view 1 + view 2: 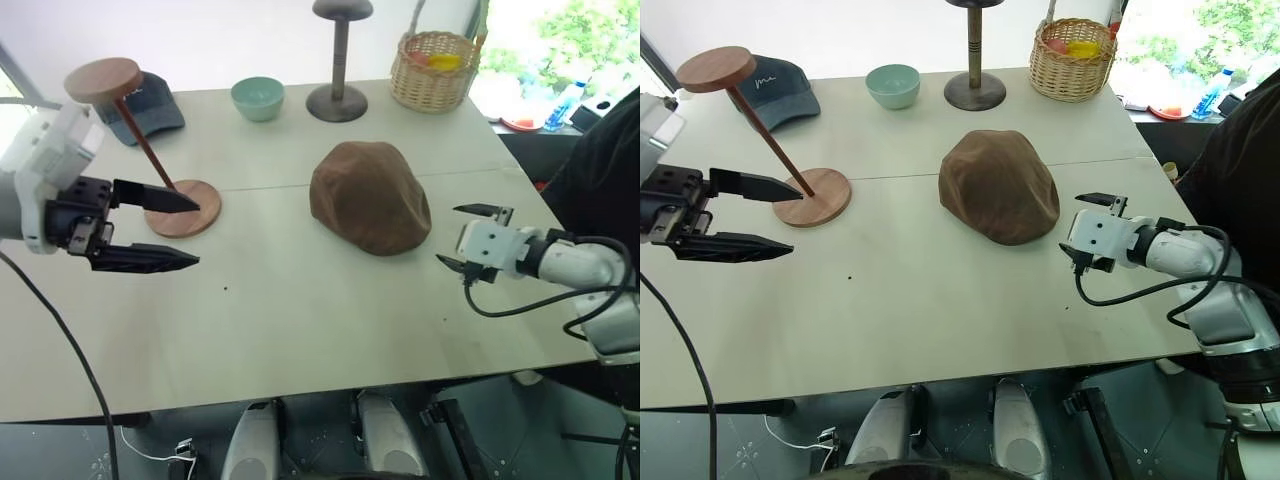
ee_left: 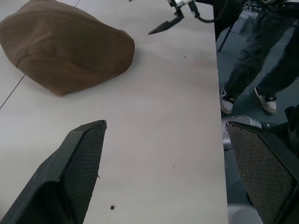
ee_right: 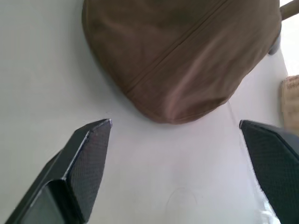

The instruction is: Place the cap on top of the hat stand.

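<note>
The brown cap [image 1: 368, 196] lies dome-up in the middle of the white table [image 1: 300, 320]. The reddish wooden hat stand [image 1: 150, 150] stands at the table's left, its disc base [image 1: 183, 207] on the surface and its round top [image 1: 102, 79] leaning left. My left gripper [image 1: 195, 232] hovers open over the table just in front of the stand's base, pointing right toward the cap. To the right of the cap, a short gap away, my right gripper [image 1: 460, 237] is open and points at it. The cap's edge [image 3: 177, 70] lies just ahead of those right fingers [image 3: 88, 154].
A dark blue baseball cap [image 1: 150, 105], a teal bowl [image 1: 258, 98], a dark grey upright stand [image 1: 339, 60] and a wicker basket [image 1: 435, 70] line the far edge. A person in dark clothing [image 1: 600, 170] stands beside the table's right side.
</note>
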{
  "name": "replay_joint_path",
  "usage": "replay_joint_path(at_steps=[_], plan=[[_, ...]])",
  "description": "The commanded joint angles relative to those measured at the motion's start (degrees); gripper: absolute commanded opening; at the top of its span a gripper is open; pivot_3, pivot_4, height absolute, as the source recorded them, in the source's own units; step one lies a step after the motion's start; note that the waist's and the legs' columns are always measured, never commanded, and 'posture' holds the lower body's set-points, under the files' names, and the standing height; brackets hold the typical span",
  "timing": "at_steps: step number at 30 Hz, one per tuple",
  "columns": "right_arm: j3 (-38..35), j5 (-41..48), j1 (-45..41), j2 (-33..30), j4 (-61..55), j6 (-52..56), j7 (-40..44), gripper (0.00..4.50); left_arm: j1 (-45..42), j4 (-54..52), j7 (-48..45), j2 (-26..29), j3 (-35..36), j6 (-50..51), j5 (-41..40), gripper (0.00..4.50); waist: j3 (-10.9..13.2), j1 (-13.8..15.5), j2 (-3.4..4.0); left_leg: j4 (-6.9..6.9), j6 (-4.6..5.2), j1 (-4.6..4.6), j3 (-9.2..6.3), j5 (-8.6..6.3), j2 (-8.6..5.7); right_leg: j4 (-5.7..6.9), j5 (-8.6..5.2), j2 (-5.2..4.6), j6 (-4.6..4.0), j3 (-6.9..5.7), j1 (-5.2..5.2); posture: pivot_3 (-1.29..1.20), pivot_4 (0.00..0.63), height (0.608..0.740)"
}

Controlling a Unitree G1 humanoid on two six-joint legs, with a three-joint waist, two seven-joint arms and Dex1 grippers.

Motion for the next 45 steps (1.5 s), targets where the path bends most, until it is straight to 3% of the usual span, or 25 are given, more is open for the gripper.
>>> replay_joint_path(at_steps=[1,9,15,22,25,31,32,34,40,45], plan=[[2.52,-4.40,-1.39,1.95,1.64,-3.68,-4.11,4.48,-1.99,0.41,-0.30,-0.14,0.12,-0.38,0.37,4.29,0.00,-0.01,-0.01,0.00,0.00,0.00,-0.01,0.00,0.00,0.01,0.00,0.01,0.00,0.00,0.00,0.00,0.150,0.740],[11.04,-12.37,-6.97,8.33,10.73,-12.67,-9.43,4.48,-2.21,-0.04,0.47,-0.29,0.65,0.44,0.35,4.29,-0.06,-0.31,-0.14,0.00,0.01,0.03,-0.05,0.00,0.02,0.02,0.00,0.05,0.00,0.00,0.03,0.00,0.150,0.740],[15.43,-18.25,-17.36,13.73,25.93,-16.57,-15.68,4.48,-1.87,-0.92,2.18,-0.69,1.76,1.44,-0.45,4.29,-0.08,-0.43,-0.24,0.04,0.01,0.06,-0.10,0.00,0.02,0.07,0.00,0.07,-0.01,0.00,0.09,0.00,0.150,0.740],[17.40,-20.30,-21.83,14.98,37.03,-21.17,-20.84,4.48,-2.52,-1.64,4.38,-1.10,2.98,3.55,-1.95,4.29,-0.14,-0.12,-0.36,0.11,0.01,0.08,-0.22,0.00,-0.01,0.07,0.00,0.08,0.00,-0.01,0.22,0.00,0.150,0.740],[17.49,-19.87,-21.41,15.31,37.59,-22.29,-21.77,3.60,-2.33,-1.76,4.73,-1.00,3.34,3.85,-2.19,4.50,-0.16,-0.12,-0.37,0.11,0.01,0.24,-0.27,0.00,-0.02,0.02,0.00,0.07,0.00,-0.03,0.43,0.00,0.150,0.740],[17.03,-18.71,-20.71,15.99,36.61,-21.50,-21.73,0.56,-2.19,-1.78,5.49,-0.90,3.63,4.06,-2.48,4.50,-0.15,-0.13,-0.37,0.09,0.01,0.29,-0.29,0.00,-0.03,0.03,0.00,0.08,0.00,-0.04,0.48,0.00,0.150,0.740],[16.91,-18.61,-20.72,15.98,36.50,-21.39,-21.71,0.56,-2.17,-1.73,5.59,-0.95,3.62,4.00,-2.45,4.50,-0.16,-0.12,-0.38,0.09,0.01,0.30,-0.31,0.00,-0.03,0.03,-0.01,0.08,0.00,-0.05,0.49,0.00,0.150,0.740],[16.36,-17.61,-20.69,15.91,36.17,-21.92,-21.16,0.04,-2.15,-1.60,5.94,-1.12,3.62,3.90,-2.38,4.50,-0.17,-0.08,-0.40,0.09,0.01,0.35,-0.36,0.00,-0.03,0.02,-0.01,0.08,0.00,-0.07,0.56,0.00,0.150,0.740],[14.06,-14.92,-22.14,16.32,31.80,-19.59,-19.65,0.02,-0.28,-1.35,9.09,-1.88,6.74,4.27,-2.17,4.50,-0.16,-0.14,-0.39,0.07,0.01,0.38,-0.38,0.00,-0.03,0.00,-0.02,0.08,0.00,-0.07,0.59,0.00,0.150,0.740],[12.68,-12.93,-29.28,17.01,28.39,-18.50,-16.94,0.02,2.94,-1.78,17.06,-4.22,17.01,7.98,-4.03,4.50,-0.12,-0.37,-0.39,0.05,0.01,0.38,-0.39,0.00,-0.03,0.00,-0.01,0.09,0.01,-0.08,0.57,0.00,0.150,0.740]])
